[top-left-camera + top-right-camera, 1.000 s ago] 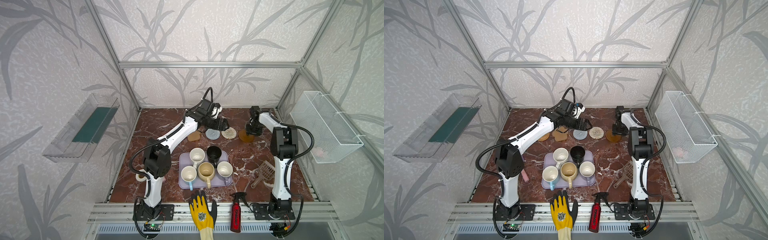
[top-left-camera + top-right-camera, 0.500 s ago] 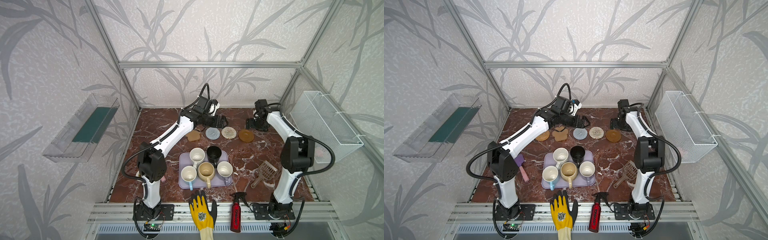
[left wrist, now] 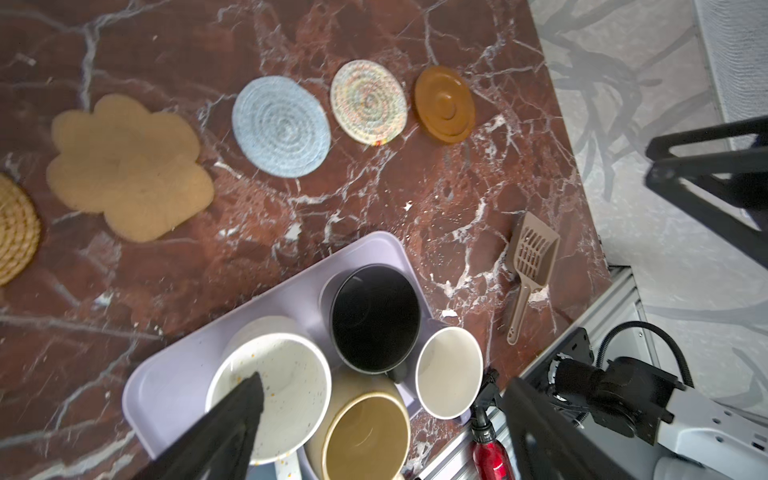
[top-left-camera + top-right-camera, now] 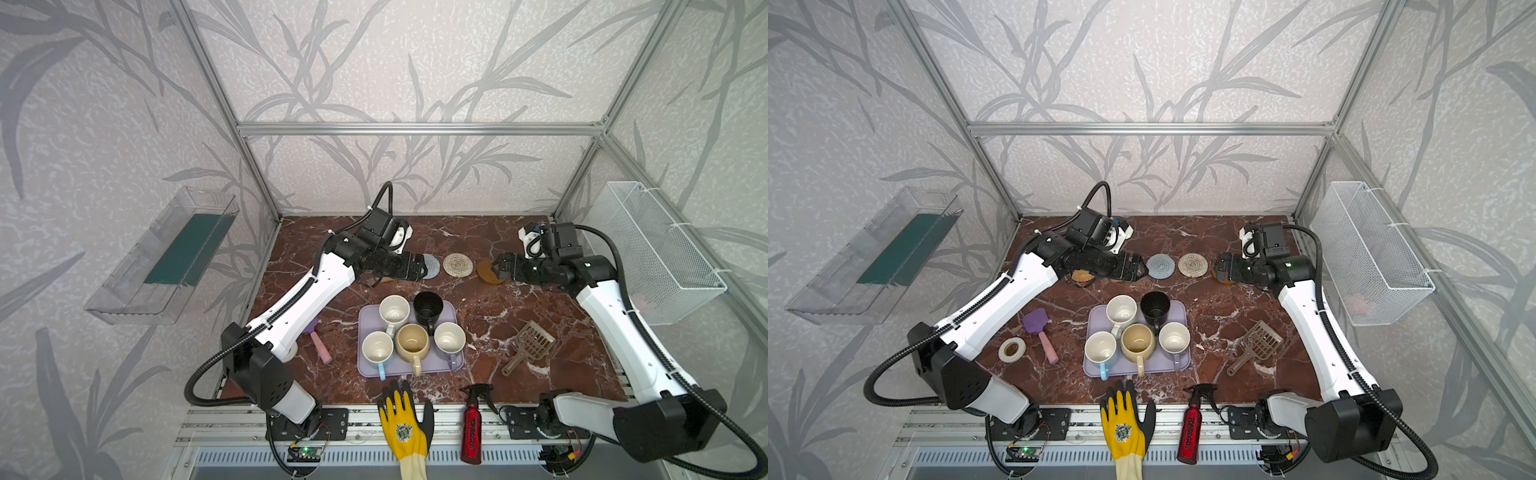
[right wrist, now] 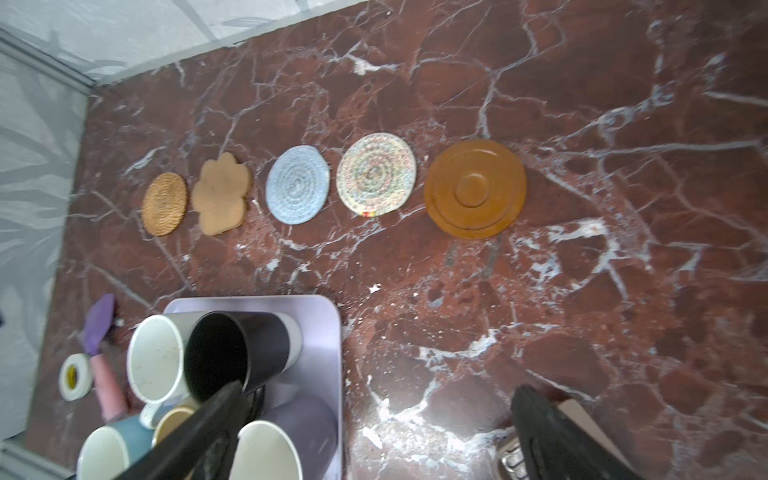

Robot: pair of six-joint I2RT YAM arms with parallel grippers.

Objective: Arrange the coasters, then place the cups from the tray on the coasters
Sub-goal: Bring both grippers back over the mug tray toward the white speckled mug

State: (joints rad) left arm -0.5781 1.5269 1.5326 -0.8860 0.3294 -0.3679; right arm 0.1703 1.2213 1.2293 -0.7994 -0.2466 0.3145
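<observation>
1. Coasters [image 5: 297,185]: five in a row at the far side of the desk [image 5: 582,291]. Arranging looks done.
2. Cups [image 4: 411,340]: all five on the tray [image 4: 434,368], none placed yet.
3. Left gripper [image 3: 384,382] and right gripper [image 5: 379,388]: both wide, empty.

Along the back of the bench [image 4: 478,232], five coasters [image 5: 297,185] side by side in one row. In front of the row, mid-bench, the tray [image 4: 1163,368], holding five cups [image 4: 1138,343]: two behind, three in front. Right of the tray, a scoop [image 4: 1258,345]; left of it, a spatula [image 4: 1034,322], then a tape roll [image 4: 1012,349].
</observation>
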